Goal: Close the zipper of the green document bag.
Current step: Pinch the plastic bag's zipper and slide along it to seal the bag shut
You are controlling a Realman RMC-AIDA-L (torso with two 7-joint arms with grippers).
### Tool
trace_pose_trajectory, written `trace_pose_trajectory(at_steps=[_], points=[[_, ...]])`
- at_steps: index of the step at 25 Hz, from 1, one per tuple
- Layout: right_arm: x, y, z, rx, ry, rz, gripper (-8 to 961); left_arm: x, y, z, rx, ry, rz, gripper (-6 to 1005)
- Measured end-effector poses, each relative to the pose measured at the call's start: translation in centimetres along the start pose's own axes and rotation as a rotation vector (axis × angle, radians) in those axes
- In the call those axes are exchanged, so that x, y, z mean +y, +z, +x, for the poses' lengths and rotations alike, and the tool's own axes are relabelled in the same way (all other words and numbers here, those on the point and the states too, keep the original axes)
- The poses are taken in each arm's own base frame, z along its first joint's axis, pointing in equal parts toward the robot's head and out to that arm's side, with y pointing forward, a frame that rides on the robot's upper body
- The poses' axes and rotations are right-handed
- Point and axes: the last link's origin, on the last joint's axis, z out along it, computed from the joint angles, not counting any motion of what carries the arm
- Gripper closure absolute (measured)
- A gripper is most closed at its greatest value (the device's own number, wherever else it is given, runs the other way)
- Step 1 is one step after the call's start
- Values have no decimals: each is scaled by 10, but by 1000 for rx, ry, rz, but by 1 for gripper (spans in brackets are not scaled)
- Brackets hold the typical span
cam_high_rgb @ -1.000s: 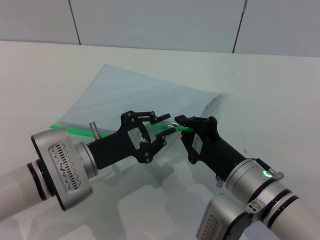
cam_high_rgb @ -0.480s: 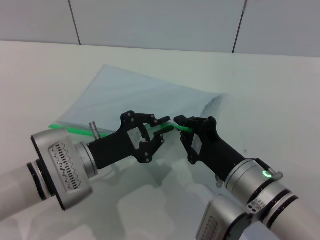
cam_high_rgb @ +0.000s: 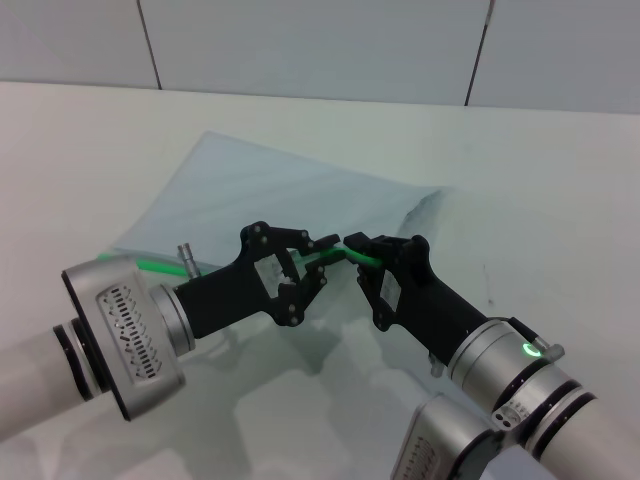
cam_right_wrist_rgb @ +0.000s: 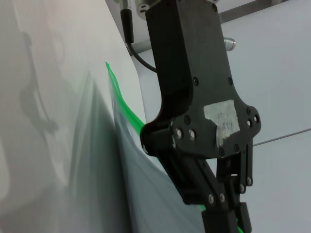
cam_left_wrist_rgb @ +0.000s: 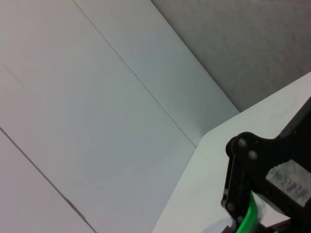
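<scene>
Both grippers meet at the near edge of the flat translucent blue-grey document bag (cam_high_rgb: 290, 195), lifted off the white table (cam_high_rgb: 80, 150). Left gripper (cam_high_rgb: 325, 257) is pinched on the bright green zipper strip (cam_high_rgb: 160, 266); right gripper (cam_high_rgb: 355, 243) is clamped just beside it, probably on the slider. Judged mid-closing: next, pull apart steadily along the strip.

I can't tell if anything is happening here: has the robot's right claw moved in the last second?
Yes, slightly. In the head view the right gripper has crept toward the robot's left along the zipper, closer to the left gripper, judged against the wall seams behind.
</scene>
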Motion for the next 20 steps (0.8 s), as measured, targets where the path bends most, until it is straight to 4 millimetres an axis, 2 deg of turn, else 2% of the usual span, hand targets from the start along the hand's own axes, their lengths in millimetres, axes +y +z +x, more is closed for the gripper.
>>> trace_pose_trajectory(at_steps=[10, 20], points=[[0, 0, 1, 2, 2, -1, 835, 0, 0, -1, -8, -1, 0, 915], [-8, -2, 11, 19, 108, 59, 828, 0, -2, -5, -32, -12, 20, 911]])
